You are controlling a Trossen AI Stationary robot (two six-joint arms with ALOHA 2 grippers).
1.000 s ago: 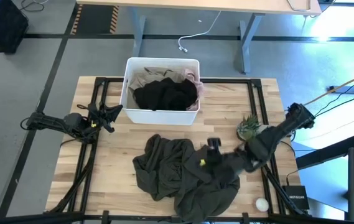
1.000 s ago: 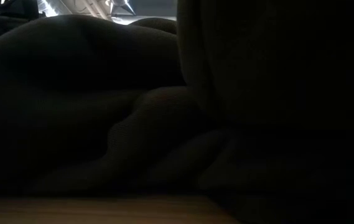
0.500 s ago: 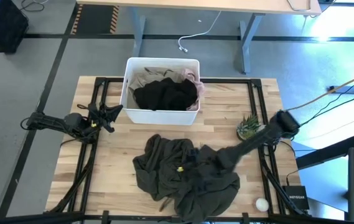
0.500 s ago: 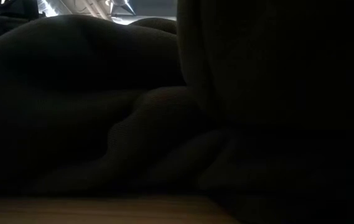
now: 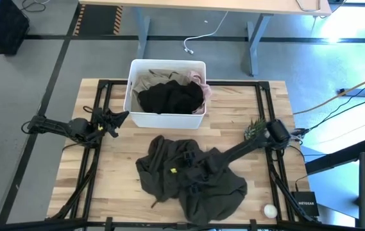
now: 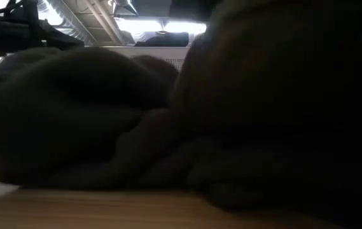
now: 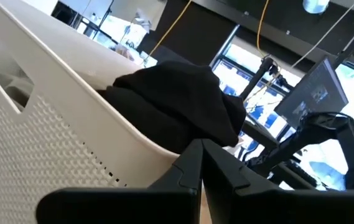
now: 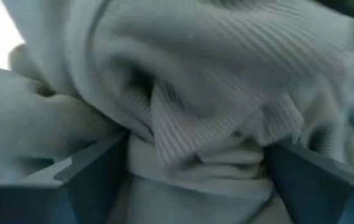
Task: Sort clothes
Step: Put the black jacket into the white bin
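Observation:
A large dark olive-green garment (image 5: pixel 195 183) lies crumpled on the wooden table near its front edge and fills the low view (image 6: pixel 168 127). My right gripper (image 5: pixel 177 171) reaches into its middle from the table's right, open, with ribbed cloth (image 8: pixel 195 118) between its fingers. A small black garment (image 5: pixel 169 97) lies on top in the white bin (image 5: pixel 134 112). A beige one (image 5: pixel 147 79) and a pale pink one (image 5: pixel 199 81) lie at the bin's far side. My left gripper (image 5: pixel 123 116) waits shut beside the bin's near left corner. My right gripper's open fingers (image 8: pixel 93 168) are sunk into the olive garment's middle, slanting down from the table's right. A bunched ribbed fold (image 8: pixel 183 137) lies between them and meets both inner sides. The garment rests on the table, slack.
The left wrist view looks along the bin's perforated wall (image 7: pixel 52 118) with the black garment (image 7: pixel 177 99) above its rim. A small potted plant (image 5: pixel 256 130) stands at the table's right edge beside my right arm. A white ball (image 5: pixel 270 210) lies at the near right corner.
My right gripper has gone toward the table's left and down, from above the garment's right part into its middle. The olive garment has shifted under it, and its heap now sits lower in the low view.

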